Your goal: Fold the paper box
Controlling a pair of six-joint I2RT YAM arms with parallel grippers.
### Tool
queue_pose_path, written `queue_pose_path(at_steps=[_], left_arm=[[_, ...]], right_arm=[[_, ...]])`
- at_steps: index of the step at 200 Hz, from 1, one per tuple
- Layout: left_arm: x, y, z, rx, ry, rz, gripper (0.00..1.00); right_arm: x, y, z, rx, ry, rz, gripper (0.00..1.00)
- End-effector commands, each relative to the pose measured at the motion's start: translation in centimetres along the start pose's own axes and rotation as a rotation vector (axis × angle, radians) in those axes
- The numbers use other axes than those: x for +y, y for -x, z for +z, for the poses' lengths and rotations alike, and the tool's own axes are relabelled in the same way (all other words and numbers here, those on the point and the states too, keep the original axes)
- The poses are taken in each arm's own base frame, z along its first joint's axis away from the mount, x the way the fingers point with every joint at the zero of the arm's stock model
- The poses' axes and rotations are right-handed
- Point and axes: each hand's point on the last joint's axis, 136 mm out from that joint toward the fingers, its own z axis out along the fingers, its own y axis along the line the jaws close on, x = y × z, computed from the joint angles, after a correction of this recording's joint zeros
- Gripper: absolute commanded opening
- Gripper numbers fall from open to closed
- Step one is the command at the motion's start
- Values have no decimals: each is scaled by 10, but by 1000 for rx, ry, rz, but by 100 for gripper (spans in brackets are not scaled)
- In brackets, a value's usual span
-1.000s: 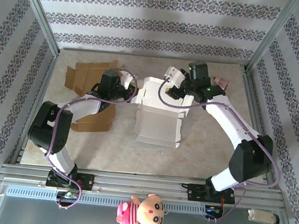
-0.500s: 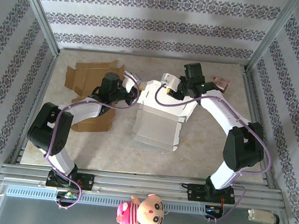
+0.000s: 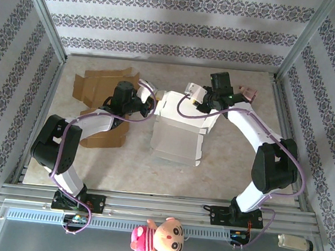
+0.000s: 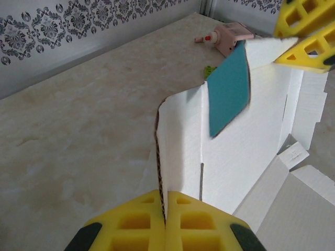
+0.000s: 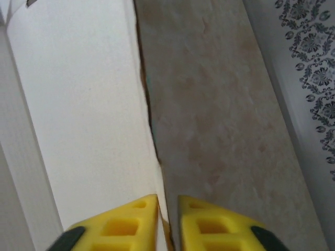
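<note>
1. The white paper box (image 3: 177,135) sits half-formed in the middle of the desk (image 3: 222,173), between my two arms. Its far flaps stand up and a broad panel lies flat toward me.
2. My left jaws are clamped on the box's left flap. In the left wrist view the yellow fingers (image 4: 133,225) press together with the flap's upright edge pinched between them.
3. My right jaws are closing on the box's far right panel. In the right wrist view the panel's edge runs down between the yellow pads (image 5: 128,222), with bare desk to its right.
4. From the left wrist camera I see the right arm's fingers (image 4: 306,49) holding a tilted flap with a teal face (image 4: 229,91).
5. Brown cardboard pieces (image 3: 100,85) lie on the left of the desk around my left arm.
6. A small pink object (image 3: 249,93) rests near the far right corner, apart from the box.
7. A plush toy (image 3: 164,239) sits on the front rail.
</note>
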Motion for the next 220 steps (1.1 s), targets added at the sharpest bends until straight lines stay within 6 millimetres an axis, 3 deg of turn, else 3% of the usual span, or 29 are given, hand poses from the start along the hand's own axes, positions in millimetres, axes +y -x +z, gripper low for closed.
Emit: queue_pose_path(at_steps=[1,13,32,66,98,112,124,140,175,220], left_arm=[[-2,29,-2,-65,0,26,0],[-1,30,-3,-69,12,18,1],[5,37,-8,-75,49,-24,26],[11,61,-34,-128,124,-257,58],[5,75,-59,-155,117,-594,68],[7,68,-63,-124,146,-818,68],[8,59,-62,-80,166,-991,62],[-1,59,-52,-61,90,-1107,56],[-1,53,-26,-32,33,-1183,46],[28,33,-6,-75,112,-1188,33]], right_arm=[[-1,9,-10,-16,-10,-5,3],[-6,14,-12,-12,-41,-14,0],[-22,21,-17,0,-153,-43,0],[-52,37,-35,26,-413,-192,0],[-64,42,-37,60,-587,-312,0],[-63,41,-31,72,-649,-358,0],[-60,40,-23,81,-688,-393,0],[-55,38,-12,85,-729,-423,0],[-45,36,6,89,-807,-487,0],[-29,27,21,94,-777,-489,0]])
